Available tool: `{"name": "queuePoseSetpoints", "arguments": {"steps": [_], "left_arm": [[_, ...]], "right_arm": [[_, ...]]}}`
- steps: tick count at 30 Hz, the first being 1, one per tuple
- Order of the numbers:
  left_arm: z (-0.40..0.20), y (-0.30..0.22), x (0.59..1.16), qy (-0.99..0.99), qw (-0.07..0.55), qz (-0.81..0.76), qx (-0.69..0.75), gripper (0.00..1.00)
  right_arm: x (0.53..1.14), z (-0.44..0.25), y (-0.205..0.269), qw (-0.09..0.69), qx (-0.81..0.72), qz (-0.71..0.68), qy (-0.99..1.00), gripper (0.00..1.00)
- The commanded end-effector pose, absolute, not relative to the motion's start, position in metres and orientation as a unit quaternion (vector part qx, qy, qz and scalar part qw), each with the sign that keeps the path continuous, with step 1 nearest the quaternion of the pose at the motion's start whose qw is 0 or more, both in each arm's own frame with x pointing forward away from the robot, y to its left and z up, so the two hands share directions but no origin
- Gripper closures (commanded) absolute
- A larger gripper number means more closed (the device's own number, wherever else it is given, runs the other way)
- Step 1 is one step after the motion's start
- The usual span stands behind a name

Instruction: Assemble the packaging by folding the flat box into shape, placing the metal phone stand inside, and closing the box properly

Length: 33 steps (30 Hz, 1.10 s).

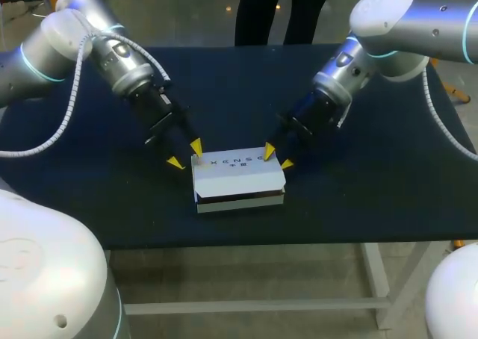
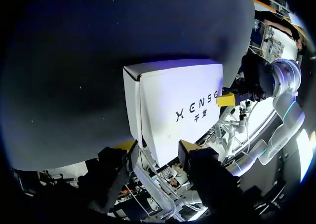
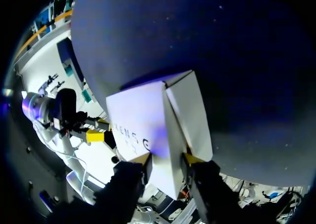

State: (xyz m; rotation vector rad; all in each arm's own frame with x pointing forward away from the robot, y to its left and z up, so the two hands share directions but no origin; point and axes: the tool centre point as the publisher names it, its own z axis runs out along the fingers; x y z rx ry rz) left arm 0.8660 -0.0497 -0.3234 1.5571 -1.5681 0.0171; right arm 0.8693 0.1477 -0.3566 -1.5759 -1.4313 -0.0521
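Judging the white box [image 1: 237, 171] by its look, I take it for light, thin card. It would slide on the table [image 1: 373, 197] under a sideways nudge and dent if pinched mid-panel, so I would hold it at the corners and along folded edges, where it is stiffest. It sits between my two grippers. Its printed lid lies over the base, with a dark seam along the side farthest from them, so I judge it not fully shut. The phone stand is nowhere visible, and I cannot say whether it is inside.

My left gripper [image 1: 185, 154] is released. Its fingers are spread astride the box's near corner, and the outer tip seems just clear of the side wall. My right gripper [image 1: 277, 158] is at the other near corner. I cannot tell whether it clamps the card or merely rests against it.

Beyond the box from both grippers the table ends close by, so a push away from them has little room. Behind and outward of each gripper the dark surface leaves space to back off.
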Motion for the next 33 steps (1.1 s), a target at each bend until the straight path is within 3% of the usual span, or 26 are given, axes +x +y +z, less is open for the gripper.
{"name": "queuePoseSetpoints", "arguments": {"steps": [1, 3, 20, 25, 33], "left_arm": [[-0.314, -0.049, 0.861, -0.644, 0.414, 0.032, 0.642, 0.15], [-0.31, -0.048, 0.863, -0.654, 0.398, 0.039, 0.641, 0.0], [-0.268, -0.06, 0.861, -0.838, 0.17, 0.131, 0.502, 0.0], [-0.257, -0.067, 0.841, -0.908, 0.194, 0.144, 0.342, 0.0], [-0.257, -0.067, 0.841, -0.908, 0.194, 0.144, 0.342, 0.0]], "right_arm": [[0.872, -0.358, 0.149, 0.487, -0.645, -0.019, -0.588, 0.56], [0.872, -0.358, 0.149, 0.487, -0.645, -0.019, -0.588, 0.55], [0.872, -0.358, 0.149, 0.487, -0.645, -0.019, -0.588, 0.56], [0.872, -0.358, 0.149, 0.487, -0.645, -0.019, -0.588, 0.58], [0.872, -0.358, 0.149, 0.487, -0.645, -0.019, -0.588, 0.58]]}}
